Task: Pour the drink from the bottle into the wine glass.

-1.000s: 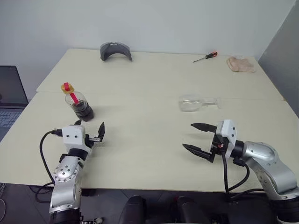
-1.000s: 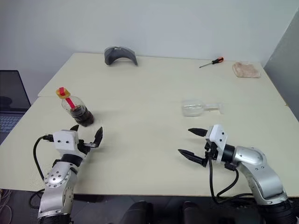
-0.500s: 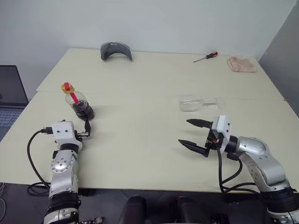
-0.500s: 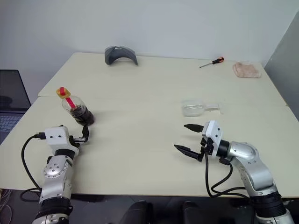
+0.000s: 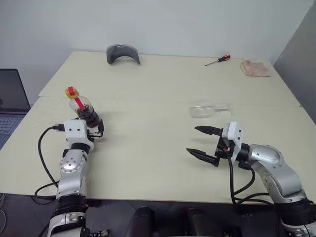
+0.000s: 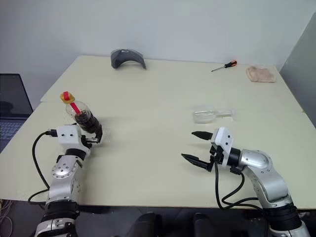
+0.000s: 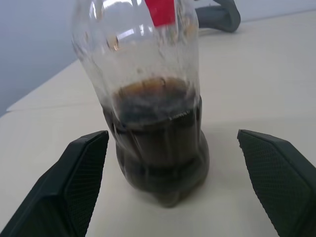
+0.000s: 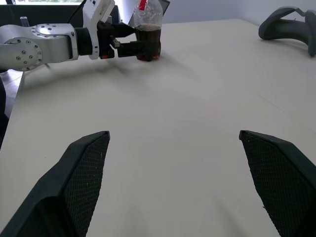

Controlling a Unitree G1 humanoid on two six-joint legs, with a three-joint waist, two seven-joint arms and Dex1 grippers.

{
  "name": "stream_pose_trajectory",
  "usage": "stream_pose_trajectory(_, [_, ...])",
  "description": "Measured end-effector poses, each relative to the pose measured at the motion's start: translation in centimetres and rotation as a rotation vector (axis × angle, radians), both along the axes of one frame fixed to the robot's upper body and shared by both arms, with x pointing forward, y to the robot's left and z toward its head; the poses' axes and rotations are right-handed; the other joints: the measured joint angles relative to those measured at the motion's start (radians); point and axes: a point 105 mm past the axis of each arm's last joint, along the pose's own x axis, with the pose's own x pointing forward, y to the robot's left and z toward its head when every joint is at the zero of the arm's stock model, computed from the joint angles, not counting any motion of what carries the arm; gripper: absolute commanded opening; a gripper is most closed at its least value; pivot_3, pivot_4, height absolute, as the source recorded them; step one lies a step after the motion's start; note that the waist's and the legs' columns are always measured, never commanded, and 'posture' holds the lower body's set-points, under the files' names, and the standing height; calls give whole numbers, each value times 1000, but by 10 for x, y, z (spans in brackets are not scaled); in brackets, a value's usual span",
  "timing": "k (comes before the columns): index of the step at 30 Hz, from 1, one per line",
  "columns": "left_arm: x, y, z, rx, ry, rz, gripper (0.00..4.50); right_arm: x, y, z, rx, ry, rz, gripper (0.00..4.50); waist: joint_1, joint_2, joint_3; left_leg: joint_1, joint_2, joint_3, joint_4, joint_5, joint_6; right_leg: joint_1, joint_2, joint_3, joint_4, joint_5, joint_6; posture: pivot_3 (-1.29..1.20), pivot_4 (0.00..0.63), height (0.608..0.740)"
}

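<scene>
Approach stage: nothing grasped, nothing poured.
The bottle (image 7: 148, 103) stands capped between the wide left pincer (image 5: 95, 129); the wine glass (image 5: 203, 109) lies sideways beyond the wide, empty right pincer (image 5: 201, 142).

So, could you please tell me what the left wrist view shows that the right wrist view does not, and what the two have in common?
The left wrist view alone shows, up close, the drink filling the lower part of the bottle, which stands between two open fingers and touches neither.

The right wrist view alone shows the left gripper from the outside, its fingers on either side of the bottle's base, and the right gripper's own open fingers over bare table.

Both share the upright bottle, its red label, the table and the grey curved object beyond.
</scene>
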Motion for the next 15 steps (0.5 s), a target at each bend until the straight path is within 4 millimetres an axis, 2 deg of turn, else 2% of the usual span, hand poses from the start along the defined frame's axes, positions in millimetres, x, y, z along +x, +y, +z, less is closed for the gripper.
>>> stream_pose_trajectory(6, [4, 2, 17, -16, -35, 58, 4470, 3, 1, 5, -1, -6, -7, 4500, 0, 0, 0, 0, 0, 0, 0, 0, 0, 0, 0, 0, 0, 0, 0, 0, 150, 740])
stream_pose_trajectory(15, [7, 3, 19, -83, -8, 96, 4470, 5, 4, 9, 2, -11, -3, 4500, 0, 0, 0, 0, 0, 0, 0, 0, 0, 0, 0, 0, 0, 0, 0, 0, 150, 740])
